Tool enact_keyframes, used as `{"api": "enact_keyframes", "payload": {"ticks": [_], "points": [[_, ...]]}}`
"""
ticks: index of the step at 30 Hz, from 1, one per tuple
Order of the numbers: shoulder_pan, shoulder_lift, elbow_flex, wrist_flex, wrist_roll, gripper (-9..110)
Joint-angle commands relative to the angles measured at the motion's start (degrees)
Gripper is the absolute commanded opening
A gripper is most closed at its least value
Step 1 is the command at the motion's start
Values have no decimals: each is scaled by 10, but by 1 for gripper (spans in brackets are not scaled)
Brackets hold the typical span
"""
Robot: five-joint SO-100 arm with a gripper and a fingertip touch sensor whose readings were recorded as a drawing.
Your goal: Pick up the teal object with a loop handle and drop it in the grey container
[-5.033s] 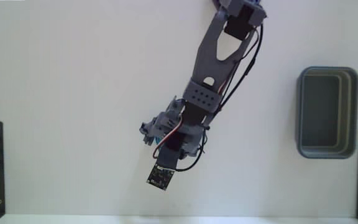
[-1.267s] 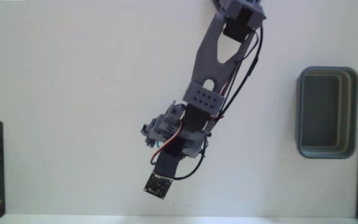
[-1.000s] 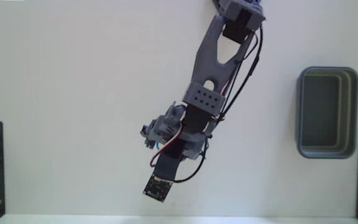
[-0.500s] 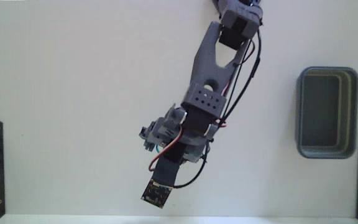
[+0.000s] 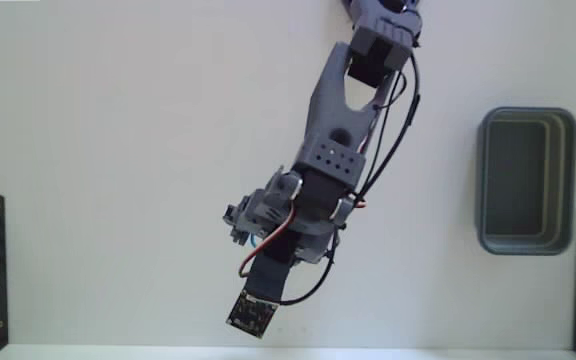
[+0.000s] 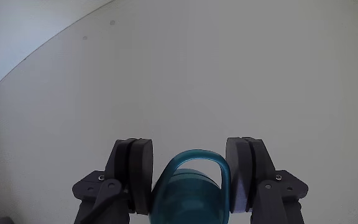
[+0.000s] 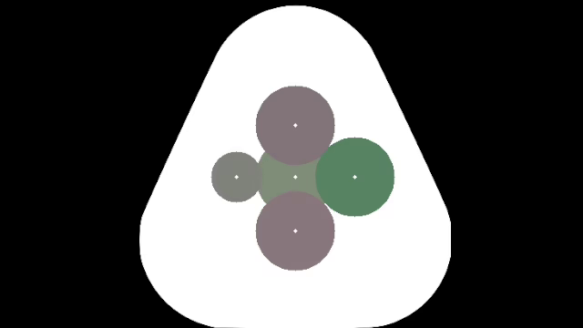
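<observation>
Holding the cup (image 6: 188, 190) clenched between the gripper (image 6: 191, 177) pads at the wrist view's bottom centre, loop pointing away.
I judge the grasp made; next I must swing to the bin (image 5: 526, 180) at the fixed view's right edge. There the arm (image 5: 333, 150) hides the cup; its base is cropped.

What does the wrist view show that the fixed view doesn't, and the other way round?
Only the wrist view shows the teal object, sitting between the two fingers, loop handle up in the picture. Only the fixed view shows the grey container at the right, apart from the arm, which hides the teal object. Both show the white table.
</observation>
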Motion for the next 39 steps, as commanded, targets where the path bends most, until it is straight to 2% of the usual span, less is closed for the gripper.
{"api": "enact_keyframes", "payload": {"ticks": [1,20,39], "points": [[8,28,-27,2,2,66],[-77,67,24,-11,2,66],[-253,147,131,-37,2,66]]}}
